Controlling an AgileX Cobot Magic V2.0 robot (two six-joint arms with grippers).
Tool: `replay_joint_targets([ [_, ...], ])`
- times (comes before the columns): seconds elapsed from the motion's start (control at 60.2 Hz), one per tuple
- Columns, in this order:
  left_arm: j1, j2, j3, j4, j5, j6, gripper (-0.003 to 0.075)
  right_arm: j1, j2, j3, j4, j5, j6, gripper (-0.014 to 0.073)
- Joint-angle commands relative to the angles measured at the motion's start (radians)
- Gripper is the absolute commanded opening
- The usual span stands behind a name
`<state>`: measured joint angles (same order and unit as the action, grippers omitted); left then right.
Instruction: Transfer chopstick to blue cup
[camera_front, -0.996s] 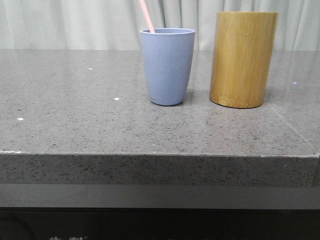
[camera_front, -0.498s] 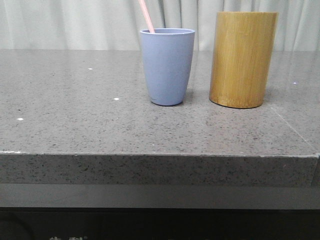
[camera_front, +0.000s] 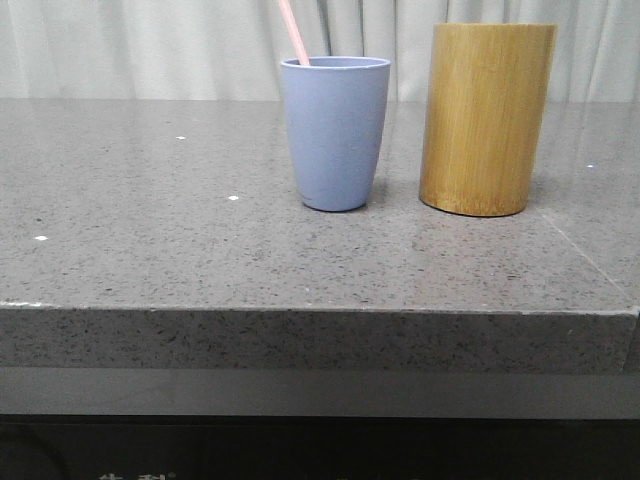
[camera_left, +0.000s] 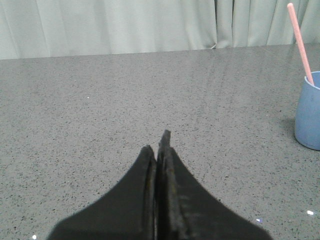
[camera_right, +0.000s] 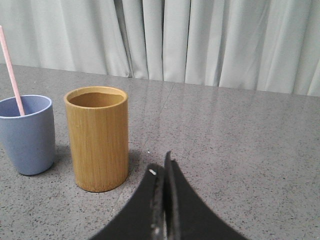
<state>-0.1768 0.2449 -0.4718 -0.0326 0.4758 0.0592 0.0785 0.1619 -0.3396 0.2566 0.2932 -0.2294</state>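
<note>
The blue cup (camera_front: 335, 132) stands upright on the grey stone table (camera_front: 150, 240). A pale pink chopstick (camera_front: 293, 32) leans out of its left rim. The cup also shows in the left wrist view (camera_left: 308, 117) with the chopstick (camera_left: 299, 42), and in the right wrist view (camera_right: 27, 132) with the chopstick (camera_right: 11, 71). My left gripper (camera_left: 159, 145) is shut and empty, well away from the cup over the table. My right gripper (camera_right: 161, 165) is shut and empty, beside the bamboo holder. Neither gripper shows in the front view.
A taller tan bamboo cylinder (camera_front: 487, 118) stands right of the blue cup; in the right wrist view (camera_right: 97, 137) its inside looks empty. Pale curtains (camera_front: 150, 45) hang behind the table. The table's front edge (camera_front: 320, 310) runs across the front view.
</note>
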Motion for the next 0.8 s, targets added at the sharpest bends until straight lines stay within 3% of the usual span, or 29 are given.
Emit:
replay_joint_targets([
  [0.0, 0.002, 0.010, -0.026, -0.012, -0.086, -0.009, -0.0019, -0.004, 0.012, -0.024, 0.006, -0.088, -0.009, -0.0101],
  [0.249, 0.002, -0.023, 0.008, -0.003, -0.107, -0.009, -0.0019, -0.004, 0.012, -0.024, 0.006, -0.088, -0.009, -0.0101],
  [0.531, 0.050, -0.250, 0.220, -0.003, -0.119, -0.009, -0.0019, -0.004, 0.012, -0.024, 0.006, -0.088, -0.009, -0.0101],
  [0.78, 0.058, -0.276, 0.389, -0.013, -0.280, -0.009, -0.0019, -0.004, 0.011, -0.024, 0.006, -0.080, -0.009, -0.0101],
])
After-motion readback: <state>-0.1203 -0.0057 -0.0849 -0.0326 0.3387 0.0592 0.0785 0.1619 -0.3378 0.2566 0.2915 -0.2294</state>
